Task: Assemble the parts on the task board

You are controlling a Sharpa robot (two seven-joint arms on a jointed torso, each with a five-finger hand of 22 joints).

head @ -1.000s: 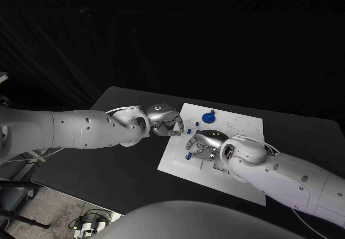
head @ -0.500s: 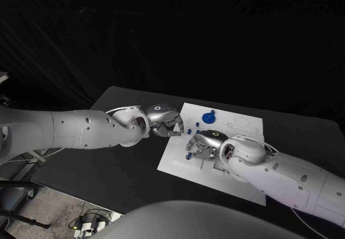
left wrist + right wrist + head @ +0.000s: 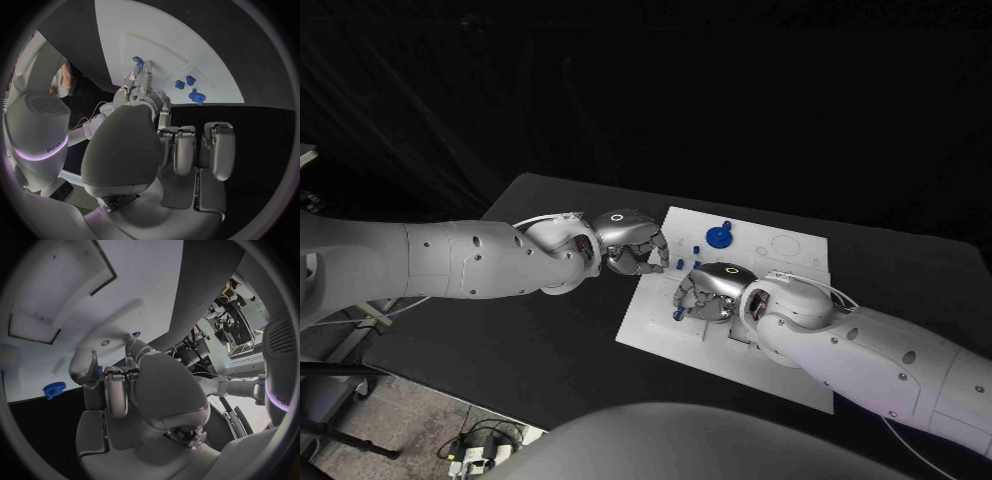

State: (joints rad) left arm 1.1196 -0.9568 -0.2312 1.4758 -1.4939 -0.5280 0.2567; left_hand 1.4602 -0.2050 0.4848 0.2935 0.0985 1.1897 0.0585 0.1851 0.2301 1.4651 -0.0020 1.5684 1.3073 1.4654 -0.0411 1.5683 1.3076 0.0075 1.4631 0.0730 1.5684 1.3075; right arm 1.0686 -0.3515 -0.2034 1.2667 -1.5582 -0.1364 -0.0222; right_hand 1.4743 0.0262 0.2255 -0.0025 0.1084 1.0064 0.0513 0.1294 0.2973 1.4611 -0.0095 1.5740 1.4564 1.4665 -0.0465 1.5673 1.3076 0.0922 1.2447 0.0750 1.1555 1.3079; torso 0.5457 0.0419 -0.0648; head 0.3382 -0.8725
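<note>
Task board (image 3: 783, 345) lies mid-table; the right hand (image 3: 711, 293) pinches a small blue part (image 3: 678, 314) over its left edge. The left hand (image 3: 629, 243), fingers curled, hovers beside that edge, holding nothing.

1. You have one white board (image 3: 783, 262), lying on one black desk (image 3: 516, 330).
2. You can count one blue toothed wheel (image 3: 718, 238) on the board, with one tiny blue peg (image 3: 727, 223) just beside it.
3. In the head view you can make out three more small blue pieces: one (image 3: 695, 247), a second (image 3: 678, 264) and a third (image 3: 678, 313). Whether others hide under the fingers cannot be told.
4. You have two robot hands over the board: the left robot hand (image 3: 635, 245) and the right robot hand (image 3: 711, 292).
5. Two white arms carry them, a left arm (image 3: 459, 262) and a right arm (image 3: 877, 355).
</note>
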